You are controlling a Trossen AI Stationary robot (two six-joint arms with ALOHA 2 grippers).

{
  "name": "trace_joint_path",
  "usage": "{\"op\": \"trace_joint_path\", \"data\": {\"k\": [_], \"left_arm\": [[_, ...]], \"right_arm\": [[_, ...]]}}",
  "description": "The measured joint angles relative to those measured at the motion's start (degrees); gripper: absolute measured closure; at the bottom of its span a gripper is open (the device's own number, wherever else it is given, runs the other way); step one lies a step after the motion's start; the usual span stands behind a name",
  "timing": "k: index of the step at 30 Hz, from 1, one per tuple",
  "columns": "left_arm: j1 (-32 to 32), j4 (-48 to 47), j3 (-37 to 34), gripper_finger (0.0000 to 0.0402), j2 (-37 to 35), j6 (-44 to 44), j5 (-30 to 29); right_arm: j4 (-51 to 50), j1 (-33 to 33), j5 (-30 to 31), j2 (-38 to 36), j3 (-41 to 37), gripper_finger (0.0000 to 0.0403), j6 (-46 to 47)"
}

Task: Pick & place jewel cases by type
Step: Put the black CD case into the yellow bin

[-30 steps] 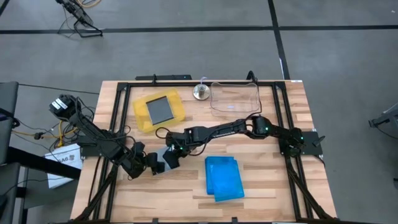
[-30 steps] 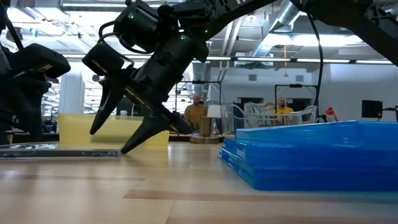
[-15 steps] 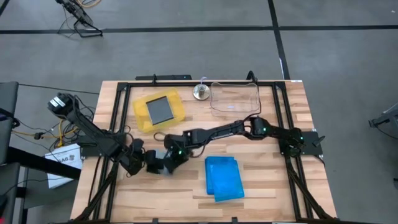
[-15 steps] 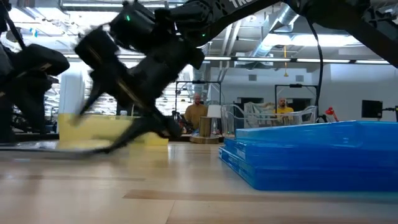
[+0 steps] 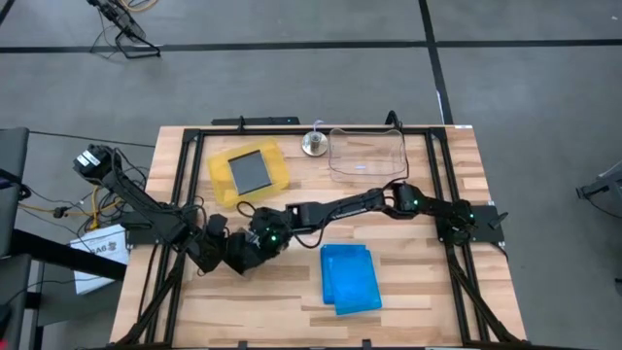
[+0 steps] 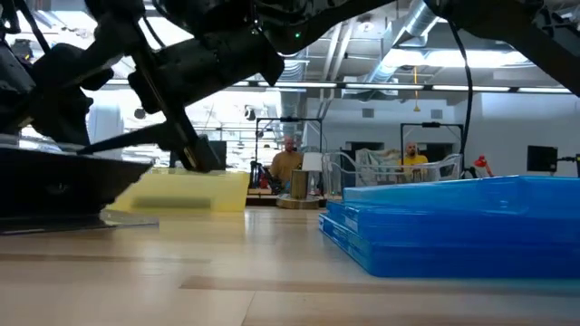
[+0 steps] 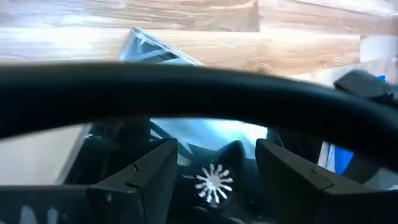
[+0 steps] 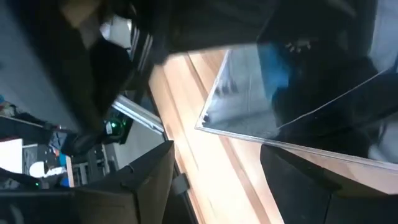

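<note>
- Nearest you, two blue jewel cases [image 5: 350, 278] lie stacked on the counter [image 5: 418, 282].
- Your left end effector [image 5: 225, 257] and right end effector [image 5: 255, 247] meet over a clear-grey jewel case [image 6: 68, 186]; both stand apart, grip unclear.
- Farther back, another grey case [image 5: 251, 172] sits in the yellow tray [image 5: 220, 182], beside the clear tub [image 5: 366, 153].

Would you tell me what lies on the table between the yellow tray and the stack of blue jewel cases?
In the high view, the right arm crosses that stretch between the yellow tray and the blue jewel cases; otherwise bare wood.
</note>
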Motion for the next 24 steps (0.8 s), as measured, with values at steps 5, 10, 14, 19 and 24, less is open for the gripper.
{"op": "trace_joint_path", "data": {"k": [5,10,14,19,24], "left_arm": [[0.0,0.78,0.12,0.0192,-0.02,0.55,1.12],[-0.11,0.92,0.12,0.0192,-0.05,0.53,3.01],[-0.13,0.93,0.15,0.0192,-0.07,1.02,5.46],[-0.15,0.85,0.26,0.0192,-0.09,3.52,7.8],[-0.13,-0.7,0.23,0.0192,-1.45,5.82,9.27]], "right_arm": [[-0.38,0.06,2.13,0.03,0.02,0.0177,1.46],[-4.48,-0.04,5.99,0.03,0.02,0.0227,1.4],[-6.82,-0.43,7.83,0.03,0.02,0.0263,0.77],[-9.11,-0.55,8.55,-0.01,0.11,0.0286,-0.97],[-11.67,-0.69,8.05,-0.23,0.22,0.0289,-2.19]]}}
